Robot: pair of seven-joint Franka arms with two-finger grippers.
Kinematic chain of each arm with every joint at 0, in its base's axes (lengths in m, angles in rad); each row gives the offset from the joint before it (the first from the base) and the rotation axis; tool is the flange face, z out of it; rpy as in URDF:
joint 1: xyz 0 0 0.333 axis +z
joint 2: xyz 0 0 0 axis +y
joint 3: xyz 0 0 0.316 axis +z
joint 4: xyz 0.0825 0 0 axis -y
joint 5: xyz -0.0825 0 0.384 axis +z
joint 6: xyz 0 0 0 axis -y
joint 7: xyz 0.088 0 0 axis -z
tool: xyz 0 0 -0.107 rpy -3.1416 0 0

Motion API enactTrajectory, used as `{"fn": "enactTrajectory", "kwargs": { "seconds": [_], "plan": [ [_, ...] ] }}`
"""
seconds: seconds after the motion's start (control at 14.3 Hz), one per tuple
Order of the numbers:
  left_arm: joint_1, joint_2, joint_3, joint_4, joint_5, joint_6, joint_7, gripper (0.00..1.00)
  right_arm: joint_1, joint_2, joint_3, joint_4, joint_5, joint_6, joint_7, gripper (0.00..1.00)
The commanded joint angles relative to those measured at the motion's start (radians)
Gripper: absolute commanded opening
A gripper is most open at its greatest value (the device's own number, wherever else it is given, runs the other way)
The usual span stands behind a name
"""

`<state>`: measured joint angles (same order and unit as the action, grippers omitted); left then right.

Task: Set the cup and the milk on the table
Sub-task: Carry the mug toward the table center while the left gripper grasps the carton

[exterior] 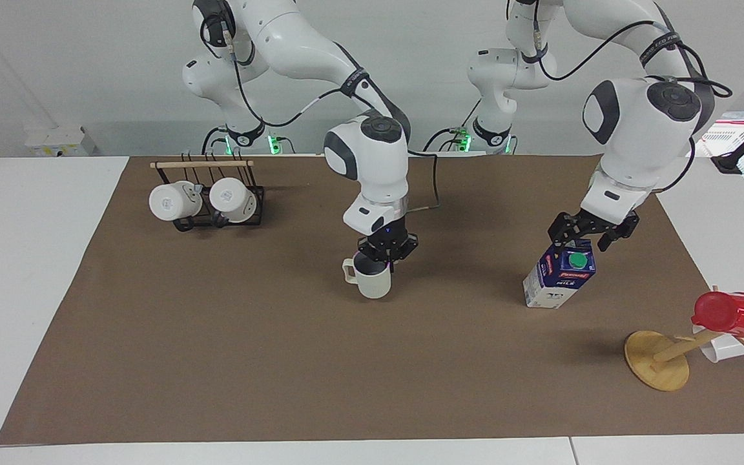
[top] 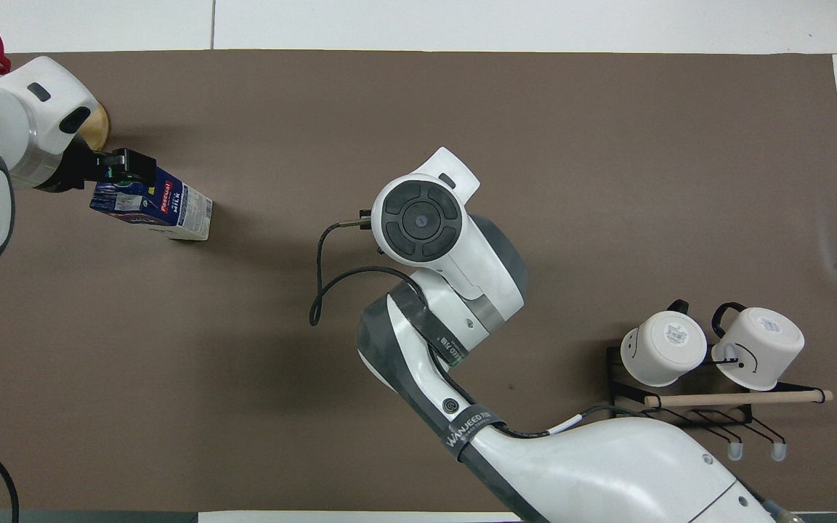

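Right end effector [exterior: 387, 251] gripping one cup [exterior: 372, 280], left end effector [exterior: 589, 234] spread over one milk [exterior: 559, 274].

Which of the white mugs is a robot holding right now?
The cream mug in the middle of the brown mat, gripped at its rim by the right gripper. The two whiter mugs hang on the black rack, untouched.

Overhead: two arms over a brown rectangular mat [top: 418, 450]

A dark blue and white gable-top milk carton [top: 160, 209] is overlapped at its top by the left gripper [top: 122, 166]. The right arm's white wrist [top: 426, 218] is seen mid-mat. Two white mugs [top: 709, 349] hang on a black wire rack [top: 709, 418].
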<state>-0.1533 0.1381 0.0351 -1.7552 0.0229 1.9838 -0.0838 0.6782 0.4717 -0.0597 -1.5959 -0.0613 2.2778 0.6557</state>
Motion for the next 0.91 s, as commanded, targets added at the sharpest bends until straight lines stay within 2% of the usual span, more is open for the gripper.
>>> {"fn": "enactTrajectory", "kwargs": {
  "seconds": [0.0, 0.63, 0.7, 0.77, 0.84],
  "plan": [
    [-0.005, -0.014, 0.005, -0.055, 0.022, 0.052, -0.025, 1.0, 0.006, -0.002, 0.001, -0.022, -0.008, 0.026, 0.005, 0.0],
    [0.006, -0.018, 0.005, -0.107, 0.02, 0.142, -0.024, 1.0, 0.015, 0.011, 0.001, -0.068, -0.017, 0.086, -0.002, 0.0],
    [0.006, -0.02, 0.005, -0.116, 0.022, 0.148, -0.022, 0.94, 0.015, 0.01, 0.001, -0.069, -0.015, 0.085, -0.004, 0.0],
    [0.006, -0.02, 0.006, -0.116, 0.02, 0.147, -0.025, 0.67, 0.014, 0.01, 0.001, -0.069, -0.015, 0.083, -0.004, 0.0],
    [0.005, -0.02, 0.005, -0.116, 0.02, 0.147, -0.025, 0.45, 0.014, 0.01, 0.001, -0.07, -0.015, 0.085, -0.004, 0.03]
  ]
}}
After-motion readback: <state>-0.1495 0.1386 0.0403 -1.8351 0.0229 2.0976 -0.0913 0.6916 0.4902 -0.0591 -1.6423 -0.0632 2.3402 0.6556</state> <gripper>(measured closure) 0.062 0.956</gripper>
